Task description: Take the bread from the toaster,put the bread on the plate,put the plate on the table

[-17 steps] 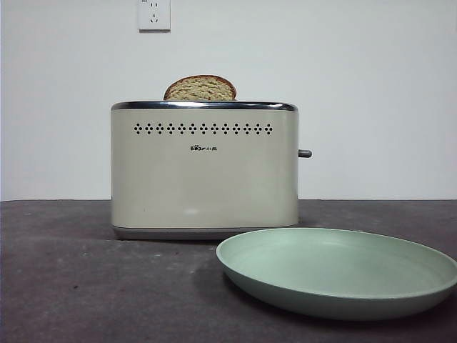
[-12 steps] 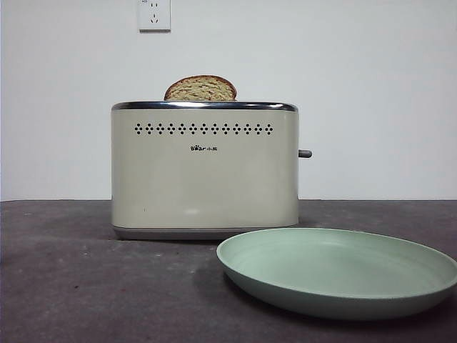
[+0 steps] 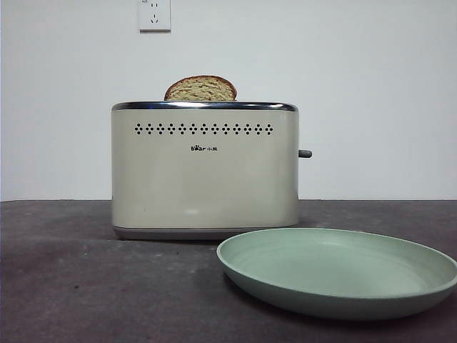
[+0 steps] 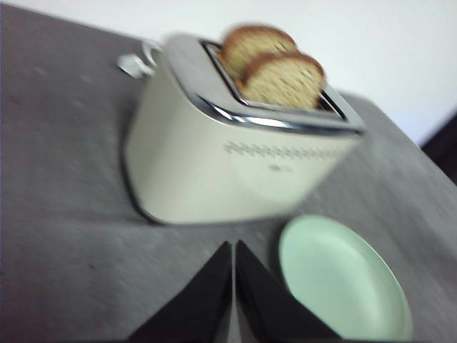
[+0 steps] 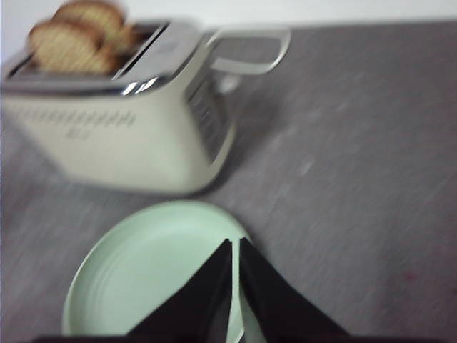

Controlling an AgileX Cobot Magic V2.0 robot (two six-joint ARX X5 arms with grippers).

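No change from earlier frame: bread (image 3: pixel 201 88) upright in toaster (image 3: pixel 204 171) slot, plate (image 3: pixel 337 271) on surface (image 3: pixel 78 286) just before toaster. Left pincer (image 4: pixel 233 246) clenched, empty, above surface near toaster; right pincer (image 5: pixel 235 244) clenched, empty, over plate.

Right gripper (image 5: pixel 235 246) hangs over green plate (image 5: pixel 143 271), jaws pressed together; behind, cream toaster (image 5: pixel 121 121) holds 2 bread slices (image 5: pixel 68 46) on grey table (image 5: pixel 357 179).

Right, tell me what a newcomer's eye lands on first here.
The cream toaster stands mid-table with brown bread poking from its top; the left wrist view shows two slices. The empty mint-green plate lies in front of it, to one side. Neither end effector touches anything.
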